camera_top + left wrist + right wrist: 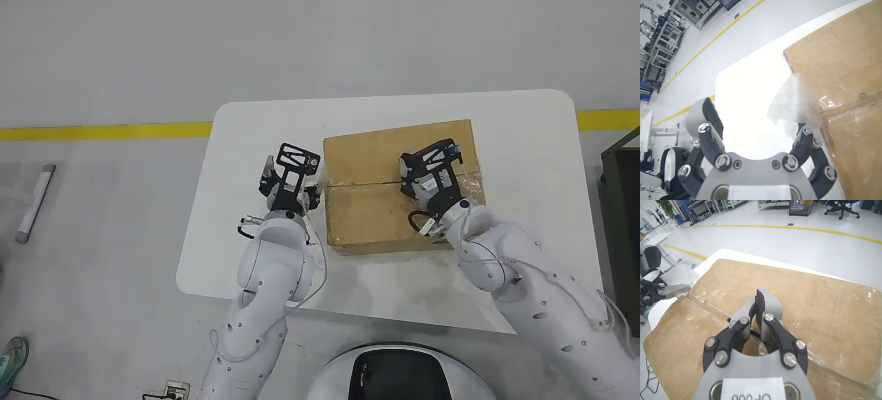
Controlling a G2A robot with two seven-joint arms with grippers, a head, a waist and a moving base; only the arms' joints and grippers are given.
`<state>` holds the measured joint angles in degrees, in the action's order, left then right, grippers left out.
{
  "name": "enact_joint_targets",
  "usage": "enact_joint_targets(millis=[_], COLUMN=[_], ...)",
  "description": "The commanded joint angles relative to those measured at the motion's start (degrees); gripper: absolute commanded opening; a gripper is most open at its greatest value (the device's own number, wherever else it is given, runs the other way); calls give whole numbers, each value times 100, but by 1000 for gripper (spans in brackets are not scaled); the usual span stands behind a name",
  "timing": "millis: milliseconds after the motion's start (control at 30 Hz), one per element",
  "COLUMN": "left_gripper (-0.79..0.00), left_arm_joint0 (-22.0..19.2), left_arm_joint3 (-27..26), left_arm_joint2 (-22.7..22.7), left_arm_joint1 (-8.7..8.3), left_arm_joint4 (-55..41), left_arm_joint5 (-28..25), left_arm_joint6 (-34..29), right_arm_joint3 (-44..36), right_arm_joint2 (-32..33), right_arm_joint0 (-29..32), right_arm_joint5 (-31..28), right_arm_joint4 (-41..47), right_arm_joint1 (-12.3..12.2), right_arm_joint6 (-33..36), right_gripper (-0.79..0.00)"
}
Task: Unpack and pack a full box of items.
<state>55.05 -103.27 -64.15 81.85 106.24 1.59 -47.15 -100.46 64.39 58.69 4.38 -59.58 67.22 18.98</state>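
A brown cardboard box [370,215] lies flaps up on the white table [250,150], its middle seam covered with clear tape. A loose end of tape [791,100] sticks out from the seam at the box's left end. My left gripper [757,121] stands open beside that end, and the tape drapes over one of its fingers [804,130]. In the top view the left gripper [297,165] is just left of the box. My right gripper [759,302] is shut with nothing in it, just above the box top [819,306] near the seam; the top view places the right gripper [432,165] over the box's right half.
The box fills the table's middle and right; bare tabletop lies to the left and front. A dark cabinet [622,190] stands off the table's right edge. A grey tube [33,200] lies on the floor at the left.
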Motion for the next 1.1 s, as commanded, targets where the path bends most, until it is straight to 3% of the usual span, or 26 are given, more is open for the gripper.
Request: enact_joint_targets(millis=[0,333,667,1067], left_gripper=[0,0,0,0], left_arm_joint0=[-30,-355,-689,-1072], left_arm_joint3=[-94,-298,36,619], left_arm_joint2=[22,433,1088,1645], left_arm_joint1=[14,130,307,570], left_arm_joint4=[-3,41,228,347], left_arm_joint5=[-29,-298,-396,-223], left_arm_joint6=[12,-13,-26,-59], right_arm_joint3=[-31,-593,-928,-777], right_arm_joint2=[40,838,2194,3029], right_arm_joint0=[7,184,975,1734], right_arm_joint5=[19,85,62,-241], right_arm_joint4=[10,222,307,624], right_arm_joint1=[8,-26,-145,-184], right_arm_joint6=[-18,-151,-199,-426], right_gripper=[-785,-785,-785,-785])
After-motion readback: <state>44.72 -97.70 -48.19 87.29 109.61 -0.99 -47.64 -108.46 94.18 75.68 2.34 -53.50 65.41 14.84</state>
